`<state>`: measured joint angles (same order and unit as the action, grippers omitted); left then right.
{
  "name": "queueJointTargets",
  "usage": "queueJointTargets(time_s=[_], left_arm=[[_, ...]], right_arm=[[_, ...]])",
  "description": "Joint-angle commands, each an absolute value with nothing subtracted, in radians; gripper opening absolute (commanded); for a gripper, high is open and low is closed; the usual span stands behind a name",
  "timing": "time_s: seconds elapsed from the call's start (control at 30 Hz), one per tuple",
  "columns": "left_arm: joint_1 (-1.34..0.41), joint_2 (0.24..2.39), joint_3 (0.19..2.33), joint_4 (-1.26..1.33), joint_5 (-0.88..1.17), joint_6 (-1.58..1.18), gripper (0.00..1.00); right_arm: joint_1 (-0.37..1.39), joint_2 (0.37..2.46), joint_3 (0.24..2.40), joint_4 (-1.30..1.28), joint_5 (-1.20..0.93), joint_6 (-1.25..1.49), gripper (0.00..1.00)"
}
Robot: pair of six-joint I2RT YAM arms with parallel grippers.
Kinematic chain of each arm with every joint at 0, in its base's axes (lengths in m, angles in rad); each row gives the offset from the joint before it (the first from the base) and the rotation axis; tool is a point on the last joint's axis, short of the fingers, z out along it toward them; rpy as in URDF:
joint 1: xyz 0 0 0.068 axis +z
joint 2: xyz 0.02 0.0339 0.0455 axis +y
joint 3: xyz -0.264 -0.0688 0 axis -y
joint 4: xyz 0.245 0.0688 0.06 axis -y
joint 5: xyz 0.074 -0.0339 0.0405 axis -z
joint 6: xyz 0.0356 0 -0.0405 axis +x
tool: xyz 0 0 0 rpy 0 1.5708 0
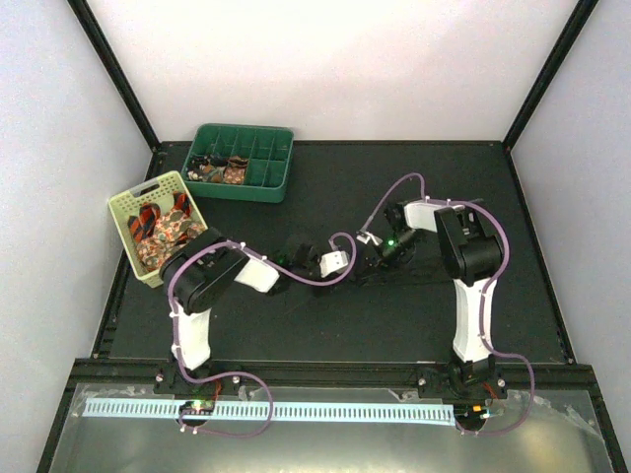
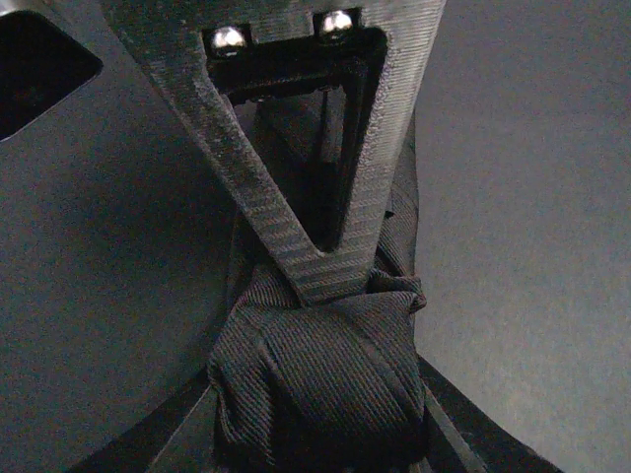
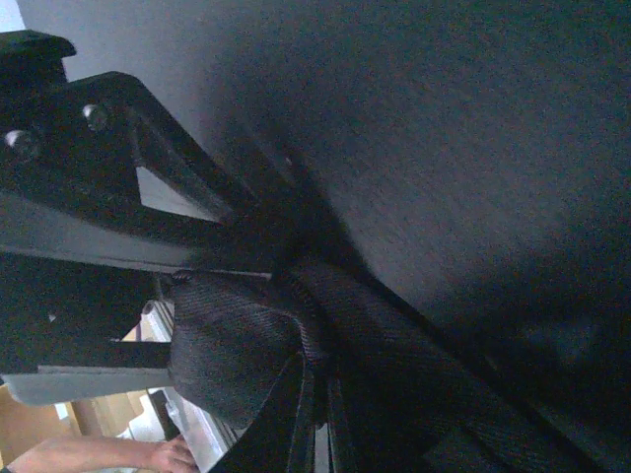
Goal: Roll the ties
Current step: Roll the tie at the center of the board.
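A very dark tie (image 2: 315, 379) is pinched in a loose fold between my left gripper's fingers (image 2: 325, 246). In the top view my left gripper (image 1: 357, 262) and right gripper (image 1: 379, 256) meet over the middle of the black table. The dark tie hardly shows there against the table. In the right wrist view the same dark tie (image 3: 237, 345) is bunched in my right gripper (image 3: 296, 325), and a flat length of it runs off to the lower right. Both grippers are shut on it.
A pale yellow-green basket (image 1: 131, 202) at the left holds orange-and-black striped and floral ties (image 1: 163, 229). A green compartment tray (image 1: 268, 169) at the back left holds rolled ties (image 1: 217, 170) in its left cells. Purple cables (image 1: 340, 241) loop between the arms.
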<state>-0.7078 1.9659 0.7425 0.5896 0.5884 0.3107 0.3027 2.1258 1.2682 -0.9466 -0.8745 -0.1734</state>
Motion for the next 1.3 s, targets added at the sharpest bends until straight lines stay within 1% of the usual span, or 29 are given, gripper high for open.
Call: queueJointTargets(time_s=[0.0, 0.17, 0.33, 0.4, 0.53, 0.7, 0.87, 0.93, 1.07, 1.17, 1.27], left_arm=[[-0.712, 1.839, 0.744, 0.333, 0.502, 0.386, 0.40], [-0.721, 1.810, 0.802, 0.093, 0.384, 0.460, 0.35], [-0.753, 1.827, 0.903, -0.076, 0.317, 0.447, 0.31], [-0.757, 1.829, 0.918, -0.096, 0.322, 0.441, 0.31], [-0.787, 1.875, 1.020, -0.229, 0.267, 0.423, 0.29], [-0.790, 1.911, 1.086, -0.296, 0.248, 0.418, 0.28], [-0.799, 1.925, 1.109, -0.329, 0.233, 0.429, 0.28], [-0.802, 1.930, 1.109, -0.328, 0.229, 0.431, 0.28], [-0.812, 1.941, 1.118, -0.336, 0.213, 0.432, 0.28], [-0.818, 1.944, 1.118, -0.337, 0.205, 0.434, 0.28], [-0.822, 1.944, 1.117, -0.336, 0.198, 0.433, 0.28]], right_arm=[[0.362, 2.228, 1.306, -0.810, -0.717, -0.141, 0.02], [0.362, 2.227, 1.367, -0.871, -0.706, -0.170, 0.13], [0.313, 2.218, 1.411, -0.970, -0.686, -0.215, 0.25], [0.295, 2.212, 1.424, -0.997, -0.692, -0.231, 0.28], [0.275, 2.205, 1.463, -1.059, -0.716, -0.259, 0.31], [0.269, 2.179, 1.476, -1.122, -0.763, -0.282, 0.33], [0.267, 2.144, 1.416, -1.131, -0.902, -0.223, 0.43], [0.277, 2.142, 1.381, -1.112, -0.948, -0.189, 0.43], [0.302, 2.159, 1.341, -1.068, -0.997, -0.146, 0.39], [0.307, 2.179, 1.359, -1.054, -0.994, -0.122, 0.39], [0.304, 2.191, 1.415, -1.097, -0.968, -0.141, 0.40]])
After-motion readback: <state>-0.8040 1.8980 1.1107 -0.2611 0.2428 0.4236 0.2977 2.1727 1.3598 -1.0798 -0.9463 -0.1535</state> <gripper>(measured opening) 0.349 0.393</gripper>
